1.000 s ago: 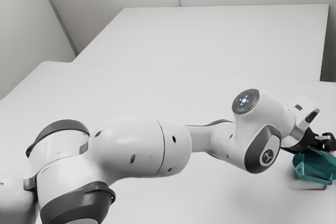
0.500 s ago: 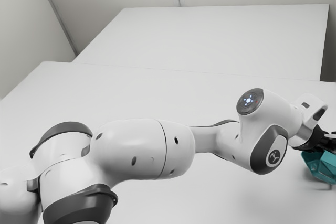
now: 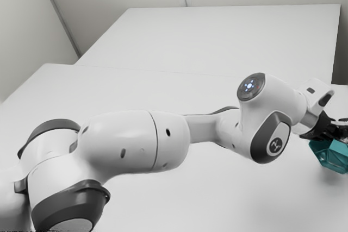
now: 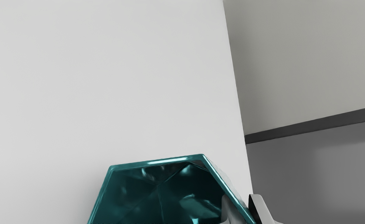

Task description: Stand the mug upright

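Well, from the exterior view's left, farthest from the teal mug (image 3: 333, 153), we see pale wall panels (image 3: 32, 31), then our glossy white arm (image 3: 119, 139) with its dark grey joint covers, stretching toward the mug. Behind the arm, well apart from the mug, lie the smooth white table (image 3: 163, 91) and a second white tabletop (image 3: 234, 36). Near the mug, our wrist joint carries a blue-lit disc (image 3: 250, 86) and a round dark emblem (image 3: 275, 145) whose white mark we cannot read. Next comes our black gripper (image 3: 328, 129), closed on the mug's wall: in the wrist view, one finger (image 4: 229, 210) is inside, the other (image 4: 259, 207) outside. The mug is shiny, faceted and angular-rimmed, its opening facing that camera. Beyond the table edge past it run a dark strip (image 4: 294, 127) and grey floor (image 4: 294, 177).
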